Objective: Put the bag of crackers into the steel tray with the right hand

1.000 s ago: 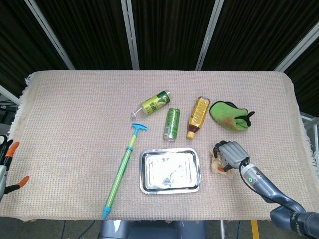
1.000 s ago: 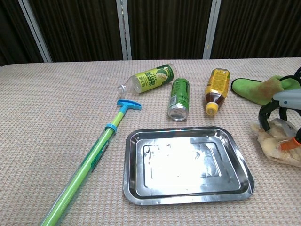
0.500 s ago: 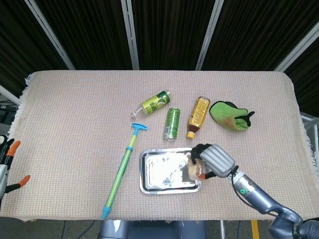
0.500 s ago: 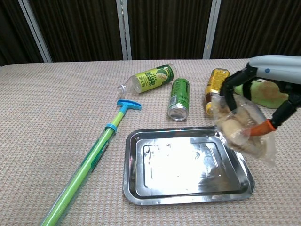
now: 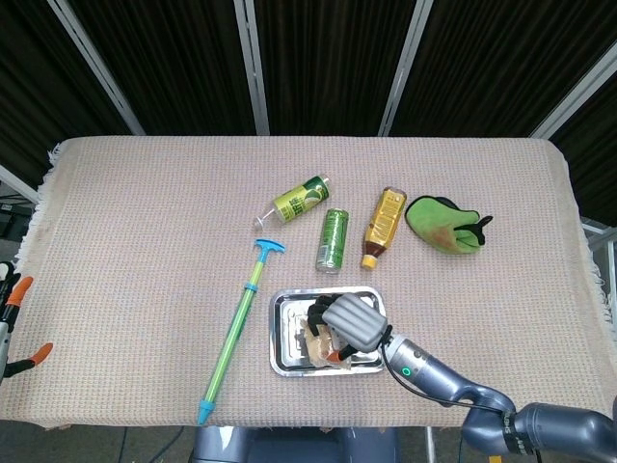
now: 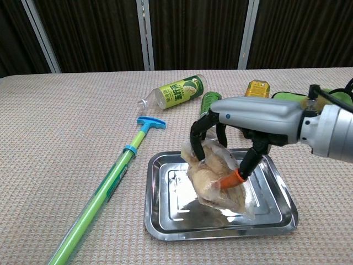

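My right hand (image 6: 234,141) (image 5: 349,320) grips the clear bag of crackers (image 6: 218,179) (image 5: 318,340) from above, over the middle of the steel tray (image 6: 160,215) (image 5: 281,333). The bag's lower end is down inside the tray; whether it touches the bottom I cannot tell. In the head view the hand hides most of the bag. My left hand (image 5: 8,328) shows only at the far left edge of the head view, off the table, and its state is unclear.
A green and blue stick (image 6: 107,187) lies left of the tray. Behind the tray lie a green bottle (image 6: 176,92), a green can (image 6: 208,102), a yellow bottle (image 6: 256,87) and a green cloth (image 5: 443,224) at the back right.
My right hand lifted the bag of crackers from the table right of the tray and carried it left over the tray's middle, then lower. The left hand has barely moved.
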Motion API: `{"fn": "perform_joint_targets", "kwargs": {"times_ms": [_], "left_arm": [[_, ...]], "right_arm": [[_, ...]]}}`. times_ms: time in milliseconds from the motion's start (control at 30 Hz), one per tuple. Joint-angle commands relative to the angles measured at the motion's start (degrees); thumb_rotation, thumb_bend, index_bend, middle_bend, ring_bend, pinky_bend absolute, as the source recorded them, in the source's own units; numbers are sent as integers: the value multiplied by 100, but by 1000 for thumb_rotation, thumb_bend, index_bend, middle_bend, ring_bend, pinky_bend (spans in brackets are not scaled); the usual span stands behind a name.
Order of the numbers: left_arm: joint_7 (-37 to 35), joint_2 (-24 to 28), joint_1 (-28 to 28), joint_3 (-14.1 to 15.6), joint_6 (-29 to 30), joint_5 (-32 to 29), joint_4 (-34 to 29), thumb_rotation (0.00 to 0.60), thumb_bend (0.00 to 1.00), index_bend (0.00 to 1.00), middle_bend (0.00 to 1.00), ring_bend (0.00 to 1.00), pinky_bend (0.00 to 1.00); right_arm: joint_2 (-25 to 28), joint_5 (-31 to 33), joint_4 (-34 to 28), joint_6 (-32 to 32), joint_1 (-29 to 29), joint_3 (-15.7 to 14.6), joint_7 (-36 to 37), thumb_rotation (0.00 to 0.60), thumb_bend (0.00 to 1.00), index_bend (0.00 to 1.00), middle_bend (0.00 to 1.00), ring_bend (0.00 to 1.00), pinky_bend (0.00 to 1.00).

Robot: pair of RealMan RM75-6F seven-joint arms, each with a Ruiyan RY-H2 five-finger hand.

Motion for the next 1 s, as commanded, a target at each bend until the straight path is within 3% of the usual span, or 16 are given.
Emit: {"fn": "perform_joint_targets", "kwargs": {"times_ms": [33, 100, 200, 467, 567, 700, 900, 1000], "left_arm": [[-15, -12, -7, -4, -10, 1, 12, 600, 167, 58, 0, 0, 0], [-20, -18, -16, -8, -21, 3, 17, 600, 168, 58, 0, 0, 0], [-22, -29, -45, -21, -54, 5, 19, 600, 170, 58, 0, 0, 0], [-2, -61, -110, -48, -89, 48, 3, 600, 166, 58, 0, 0, 0], [11, -72, -128, -59, -89, 62, -8, 600, 168, 59, 0, 0, 0], [51, -114, -139, -86, -36, 90, -6, 600, 167, 63, 0, 0, 0], [95, -235, -46, -92, 182, 121, 12, 600, 167, 65, 0, 0, 0], [102, -255, 6, -61, 246, 141, 2, 600, 166, 65, 0, 0, 0]], "right_arm": [[-109, 263, 89, -206, 114, 49, -339, 600, 216, 263, 236, 134, 320], [-53, 401, 15, -268, 123, 60, -448, 600, 209, 50, 63, 13, 116], [214, 593, -228, -149, 30, 88, -642, 600, 145, 0, 0, 0, 1], [747, 553, -545, 690, -450, 16, -874, 600, 114, 9, 1, 0, 24], [880, 513, -535, 1244, -763, -8, -974, 600, 114, 98, 50, 0, 97], [1070, 575, -416, 1967, -1260, -66, -923, 600, 115, 188, 115, 14, 160], [1227, 852, 205, 3298, -2365, -297, -1099, 600, 115, 193, 119, 16, 161], [1189, 894, 322, 3638, -2730, -409, -1055, 600, 115, 178, 112, 6, 161]]}}
